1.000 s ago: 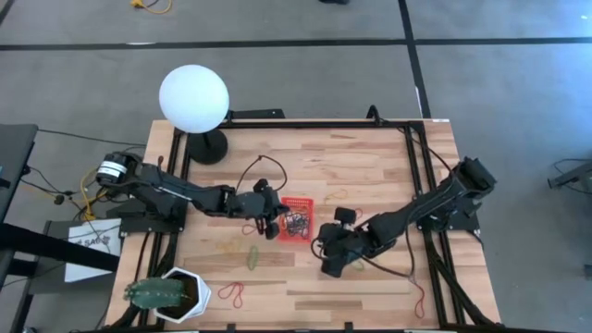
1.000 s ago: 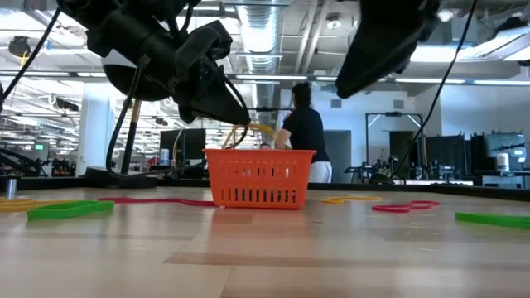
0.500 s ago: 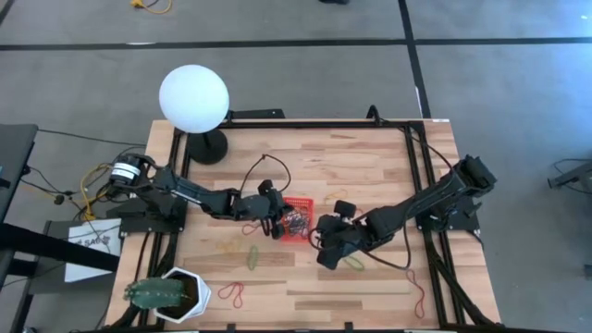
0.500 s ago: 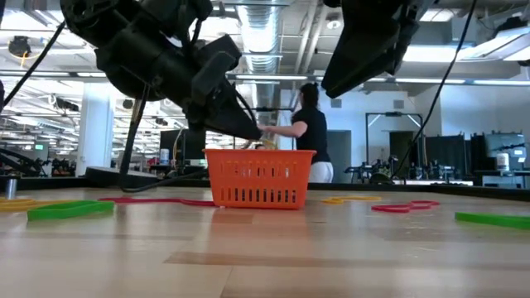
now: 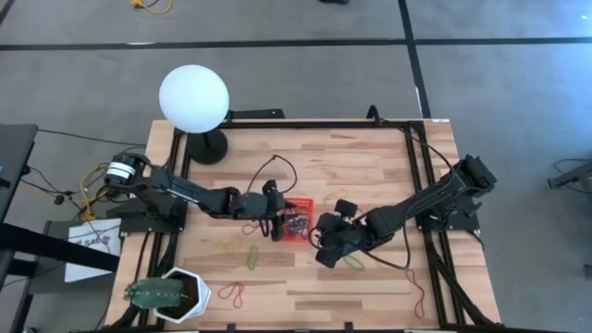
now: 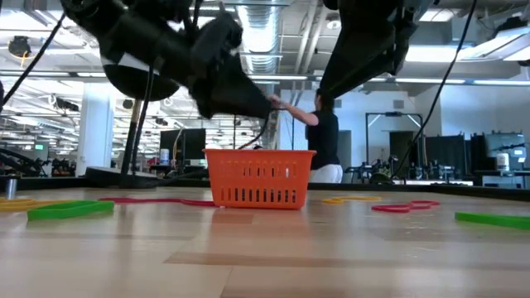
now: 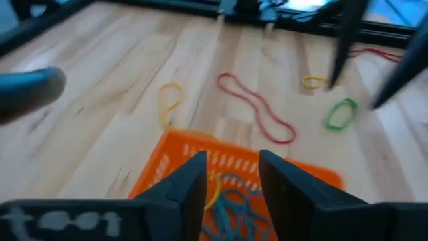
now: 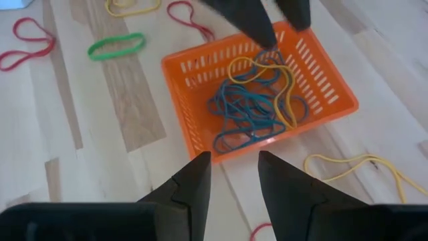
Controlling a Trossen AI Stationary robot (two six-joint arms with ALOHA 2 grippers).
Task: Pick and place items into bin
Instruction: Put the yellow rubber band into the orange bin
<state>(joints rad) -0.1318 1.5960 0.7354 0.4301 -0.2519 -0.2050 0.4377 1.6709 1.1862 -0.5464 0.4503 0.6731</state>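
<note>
- Since half a second ago, the left gripper (image 5: 277, 225) has edged a little farther over the near-left edge of the basket (image 5: 297, 218), and in the low view it now sits higher above the rim; the right gripper (image 5: 324, 256) has barely shifted, and the person in the background has stepped to the right.
- High view: the basket sits near the middle of the table (image 5: 370, 166) with a tangle of bands (image 5: 296, 220) inside. The left gripper hangs at its left side, the right gripper just beside its right corner. A green band (image 5: 251, 256) and a red band (image 5: 231, 294) lie loose on the wood, near a white pot (image 5: 180, 298).
- Low view: the basket (image 6: 259, 177) stands upright on the table, both arms above it.
- Left wrist view: the fingers (image 7: 194, 181) are narrowly apart with nothing between them, directly over the basket (image 7: 174, 161); a long red band (image 7: 255, 107) lies beyond.
- Right wrist view: the fingers (image 8: 197, 177) are narrowly apart and empty, pointing at the basket (image 8: 194, 127), which holds blue and yellow bands (image 8: 257, 100).
</note>
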